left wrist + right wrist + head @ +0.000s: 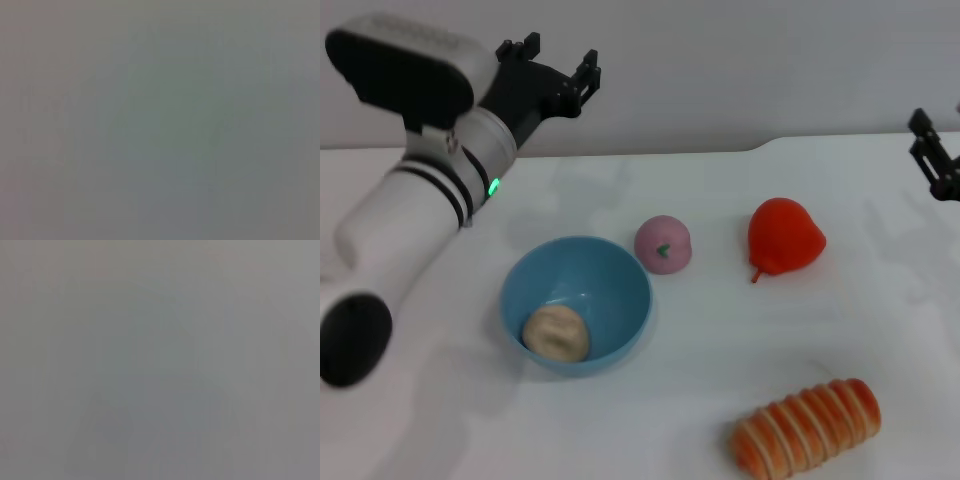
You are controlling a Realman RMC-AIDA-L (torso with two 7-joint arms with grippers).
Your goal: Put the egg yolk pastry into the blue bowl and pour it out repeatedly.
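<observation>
From my head, I see the egg yolk pastry (pixel 556 333) lying inside the blue bowl (pixel 610 270) on the left-middle of the desk. My left jaws (pixel 549 72) hang open and empty above the far left corner. My right jaws (pixel 932 150) sit by the right edge; they are part open. Both wrist views show only gray blur.

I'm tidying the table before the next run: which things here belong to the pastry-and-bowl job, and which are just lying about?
Belongs to the job:
- egg yolk pastry, lying inside the bowl
- blue bowl

Just lying about:
- pink ball, beside the bowl
- red pear-shaped fruit
- orange ridged bread roll
</observation>
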